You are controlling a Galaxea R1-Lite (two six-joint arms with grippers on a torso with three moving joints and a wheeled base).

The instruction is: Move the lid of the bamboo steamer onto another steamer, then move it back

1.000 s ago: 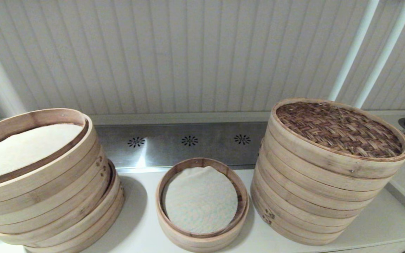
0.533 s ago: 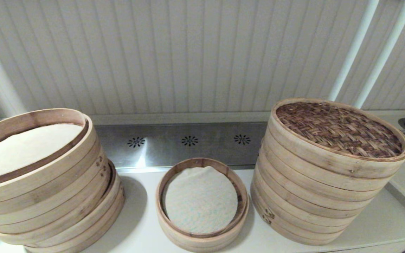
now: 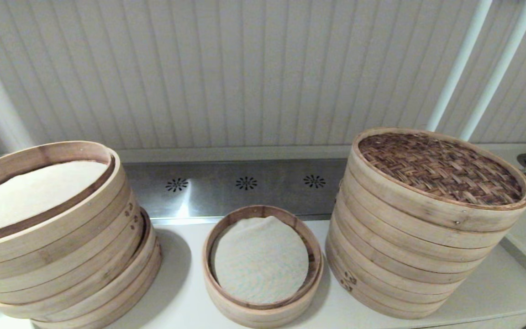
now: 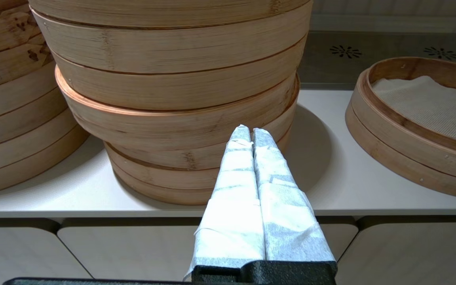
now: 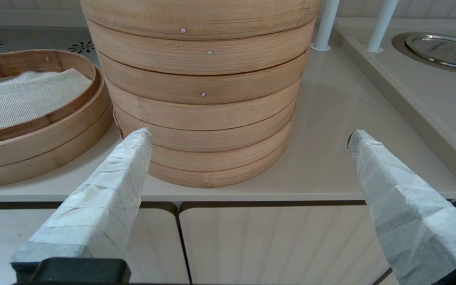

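The bamboo steamer lid (image 3: 441,167), dark woven top in a pale rim, sits on the tall tiered stack (image 3: 409,256) at the right of the counter. The single low steamer tray (image 3: 263,262) with a whitish cloth liner stands in the middle, and shows in the wrist views too (image 4: 422,118) (image 5: 30,114). My left gripper (image 4: 250,131) is shut and empty, held off the counter's front edge before the leaning stack. My right gripper (image 5: 247,136) is wide open and empty, level with the foot of the tall stack (image 5: 204,91), in front of the counter. Neither gripper shows in the head view.
A wide leaning stack of tiers (image 3: 53,233) with a cloth liner on top fills the left. Another stack (image 4: 10,99) stands beyond it. Two white pipes (image 3: 482,68) rise behind the tall stack. A round metal lid lies at far right. Cabinet fronts (image 5: 275,245) sit below the counter edge.
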